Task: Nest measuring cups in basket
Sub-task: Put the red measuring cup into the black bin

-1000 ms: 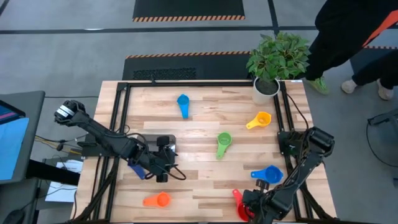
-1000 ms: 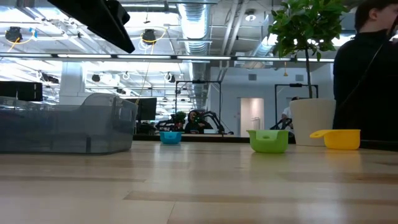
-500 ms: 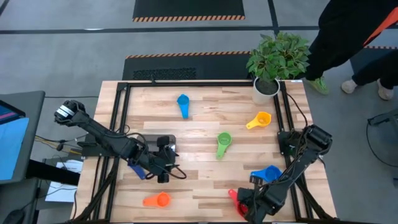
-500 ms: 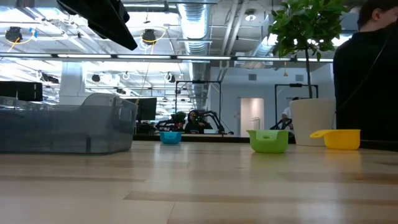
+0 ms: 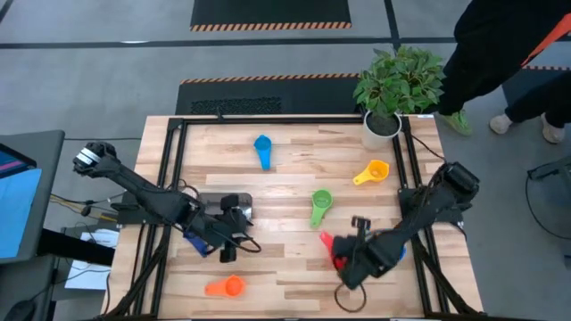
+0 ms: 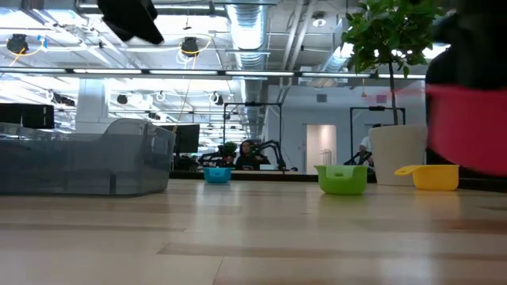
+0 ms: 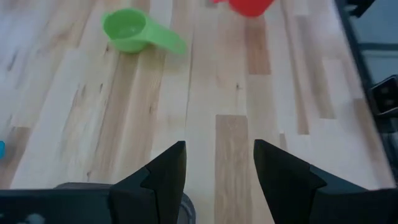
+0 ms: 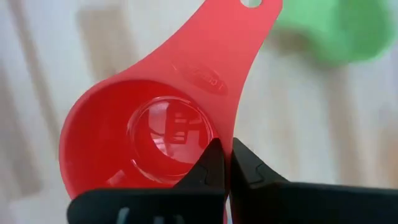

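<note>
1. One red cup (image 8: pixel 155 130) is pinched by its rim in the right end effector (image 5: pixel 343 259), just beside the green cup (image 5: pixel 320 205).
2. The left end effector (image 7: pixel 214 168) hangs partly open beside the basket (image 5: pixel 210 209).

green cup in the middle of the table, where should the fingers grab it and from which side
Probably by its flat handle, coming straight down. The green cup sits upright and open, apart from the other cups, with its handle lying level and pointing toward the table's near edge. Pinching the bowl's rim, as the right gripper holds the red cup, should also work.
</note>
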